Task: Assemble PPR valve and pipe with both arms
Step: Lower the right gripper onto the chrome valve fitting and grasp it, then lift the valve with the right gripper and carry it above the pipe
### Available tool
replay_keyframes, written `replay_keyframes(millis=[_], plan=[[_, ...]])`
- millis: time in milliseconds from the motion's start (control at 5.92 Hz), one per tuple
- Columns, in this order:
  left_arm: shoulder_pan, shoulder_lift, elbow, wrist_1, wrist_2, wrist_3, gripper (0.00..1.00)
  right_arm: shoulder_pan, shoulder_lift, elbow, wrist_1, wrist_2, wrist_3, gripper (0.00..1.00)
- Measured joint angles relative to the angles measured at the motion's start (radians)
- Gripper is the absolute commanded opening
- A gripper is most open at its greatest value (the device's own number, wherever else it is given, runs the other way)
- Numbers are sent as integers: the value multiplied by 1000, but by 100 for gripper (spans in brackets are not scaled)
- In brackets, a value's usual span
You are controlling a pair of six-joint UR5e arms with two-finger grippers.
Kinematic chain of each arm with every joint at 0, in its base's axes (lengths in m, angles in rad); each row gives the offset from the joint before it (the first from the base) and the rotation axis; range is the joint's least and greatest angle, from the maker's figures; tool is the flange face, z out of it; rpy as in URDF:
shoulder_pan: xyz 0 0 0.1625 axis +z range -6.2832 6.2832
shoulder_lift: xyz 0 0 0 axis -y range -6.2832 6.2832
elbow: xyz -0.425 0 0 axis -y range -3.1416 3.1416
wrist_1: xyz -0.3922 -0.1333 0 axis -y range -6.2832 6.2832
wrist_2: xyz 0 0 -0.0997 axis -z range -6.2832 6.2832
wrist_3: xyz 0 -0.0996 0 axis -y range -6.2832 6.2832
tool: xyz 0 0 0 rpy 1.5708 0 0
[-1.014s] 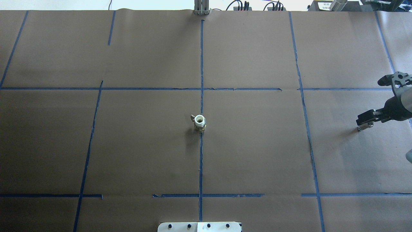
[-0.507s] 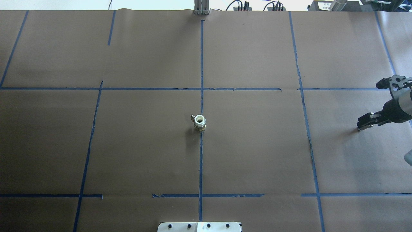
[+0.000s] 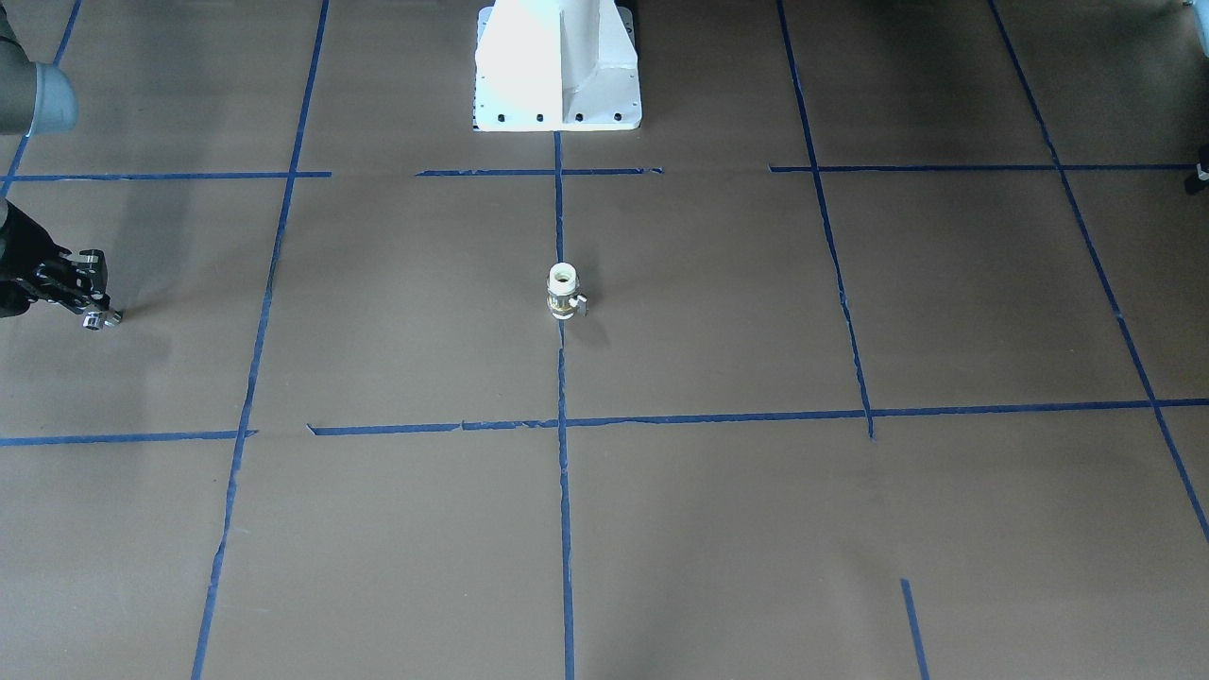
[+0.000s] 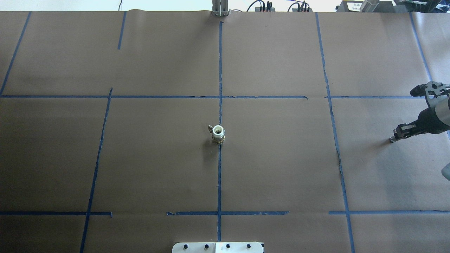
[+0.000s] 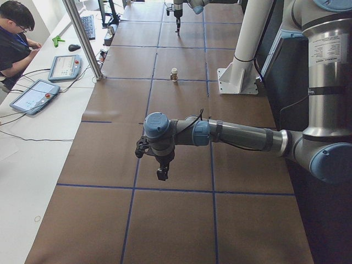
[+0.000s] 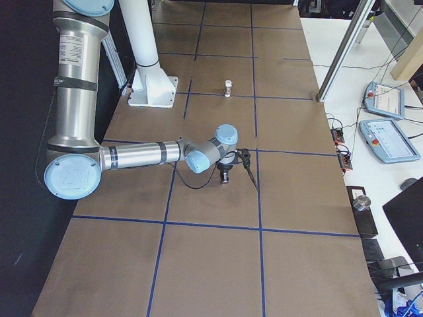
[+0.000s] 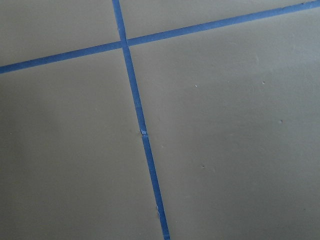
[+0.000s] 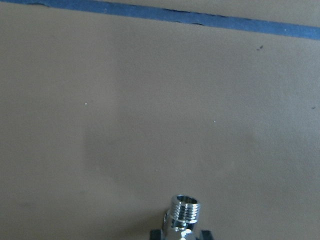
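The PPR valve [image 4: 218, 133], white ends with a brass middle band and a side tab, stands upright on the table's centre line; it also shows in the front-facing view [image 3: 563, 290]. The pipe [image 8: 183, 212], a small chrome bent fitting, sits at the table's right side [image 4: 391, 140]. My right gripper [image 4: 396, 135] is shut on it low over the paper, its dark fingers flanking the fitting in the right wrist view. My left gripper [image 5: 161, 175] hangs over bare paper far from both parts. I cannot tell whether it is open or shut.
Brown paper with blue tape lines [image 4: 220, 70] covers the table. The white robot pedestal [image 3: 557, 66] stands at the robot's side. An aluminium post [image 5: 82, 38], teach pendants [image 6: 386, 99] and a seated operator [image 5: 14, 33] are on the far side.
The right gripper's fingers have closed from wide apart to together around the pipe, and the wrist has shifted slightly down. The valve has not moved.
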Motion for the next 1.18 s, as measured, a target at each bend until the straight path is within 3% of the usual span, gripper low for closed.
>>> replay_keyframes(millis=[338, 845, 1183], plan=[[0, 10, 1, 1, 8, -4, 100, 24, 28, 24, -48, 14, 8, 0], [-43, 47, 4, -1, 10, -26, 100, 61, 262, 132, -426, 30, 69, 0], [-90, 62, -1, -33, 10, 14, 100, -15, 462, 172, -579, 18, 318, 0]])
